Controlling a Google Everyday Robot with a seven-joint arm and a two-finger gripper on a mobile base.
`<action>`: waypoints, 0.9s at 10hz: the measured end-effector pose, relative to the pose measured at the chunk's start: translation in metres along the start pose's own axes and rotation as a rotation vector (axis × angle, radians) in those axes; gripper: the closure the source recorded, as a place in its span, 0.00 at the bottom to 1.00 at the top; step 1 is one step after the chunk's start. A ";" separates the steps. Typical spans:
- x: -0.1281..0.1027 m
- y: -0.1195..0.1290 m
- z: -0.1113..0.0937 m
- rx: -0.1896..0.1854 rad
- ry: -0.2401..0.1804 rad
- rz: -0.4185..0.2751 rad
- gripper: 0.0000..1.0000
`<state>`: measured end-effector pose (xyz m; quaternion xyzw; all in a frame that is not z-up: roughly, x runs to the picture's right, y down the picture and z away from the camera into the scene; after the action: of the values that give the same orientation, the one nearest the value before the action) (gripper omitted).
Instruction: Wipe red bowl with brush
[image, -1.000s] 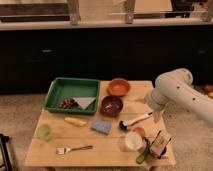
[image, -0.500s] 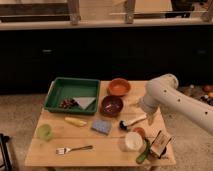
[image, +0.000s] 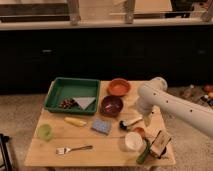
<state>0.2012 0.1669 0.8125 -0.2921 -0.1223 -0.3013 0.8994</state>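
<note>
The red bowl (image: 119, 86) sits upright at the back of the wooden table (image: 55, 140), right of the green tray. The brush (image: 129, 122) lies on the table in front of the darker maroon bowl (image: 111, 105), with its dark head to the left and its white handle pointing right. My gripper (image: 146, 119) hangs down from the white arm (image: 152, 94), just right of the brush handle's end and close above the table. The red bowl is about a hand's width behind and to the left of the gripper.
The green tray (image: 60, 87) holds a white napkin (image: 85, 102) and dark grapes (image: 65, 104). Around it lie a yellow item (image: 75, 121), a blue sponge (image: 101, 126), a green cup (image: 45, 131), a fork (image: 74, 148), a white cup (image: 133, 141), a small orange thing (image: 139, 131), a green item (image: 144, 151) and a small packet (image: 160, 144).
The arm has swung left over the table's right side, and the gripper has come down near the brush handle. The objects on the table have not moved.
</note>
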 end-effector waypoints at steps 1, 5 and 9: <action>0.002 0.000 0.009 -0.024 0.006 0.008 0.20; 0.017 0.006 0.032 -0.066 0.026 0.028 0.20; 0.035 0.011 0.044 -0.055 0.040 0.010 0.20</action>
<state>0.2334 0.1839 0.8566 -0.3111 -0.0945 -0.3056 0.8949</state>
